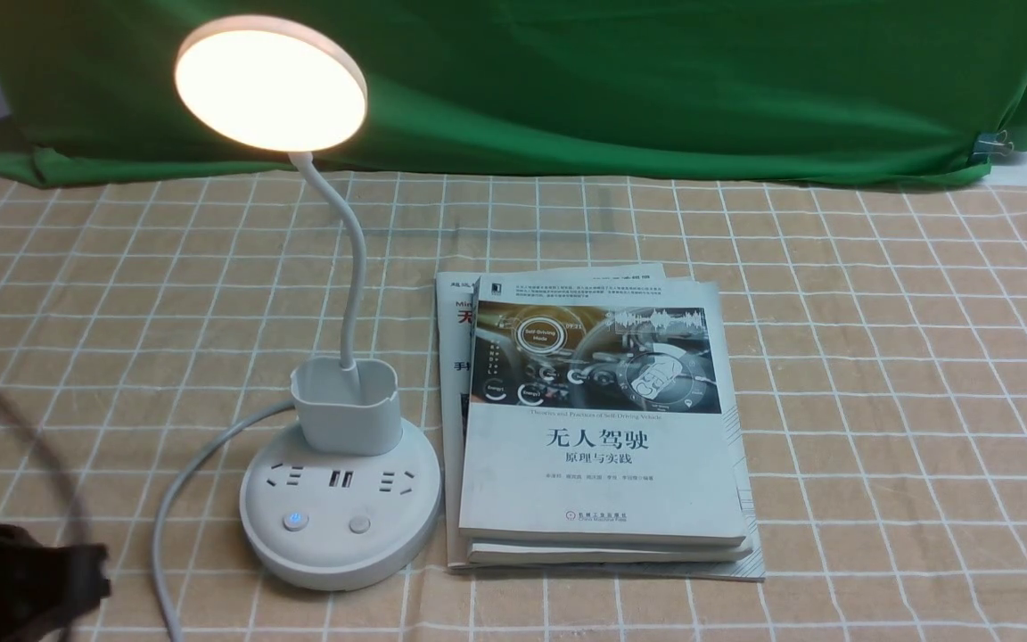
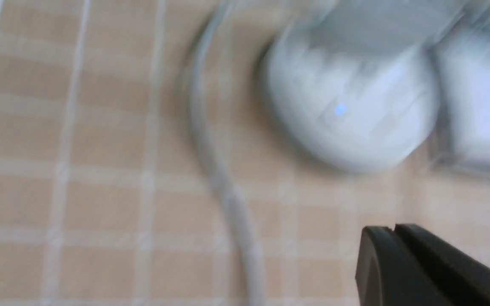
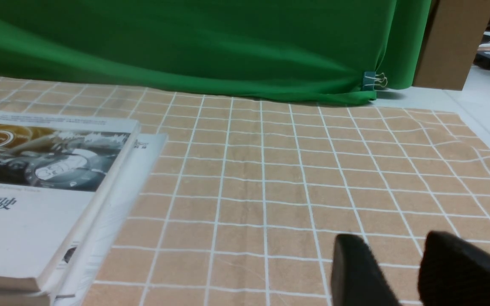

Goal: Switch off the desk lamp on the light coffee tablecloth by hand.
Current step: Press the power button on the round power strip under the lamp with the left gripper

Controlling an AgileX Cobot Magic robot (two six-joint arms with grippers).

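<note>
Jaws of the left gripper (image 2: 391,231) were seen brought together with nothing held between them, a closed tip probably being wanted for pressing; those of the right gripper (image 3: 398,250) were parted by a modest gap, with nothing gripped and no part in the work apparently given to it. By the lamp base (image 1: 340,499), taken as landmark, everything else was placed. Beneath it the light coffee tablecloth (image 1: 906,428) was spread. Above it the desk lamp (image 1: 271,85), lit, was held up by its gooseneck (image 1: 355,259), so that the buttons were left uncovered. Just to its right books (image 1: 603,473) were stacked, by which an approach from that side might be hindered. To its near left the left arm (image 1: 19,580) was positioned, apart from it, presumably for a short reach. On its near part a blue-lit button (image 1: 296,520) was shown, judged to be the switch still to be pressed.
</note>
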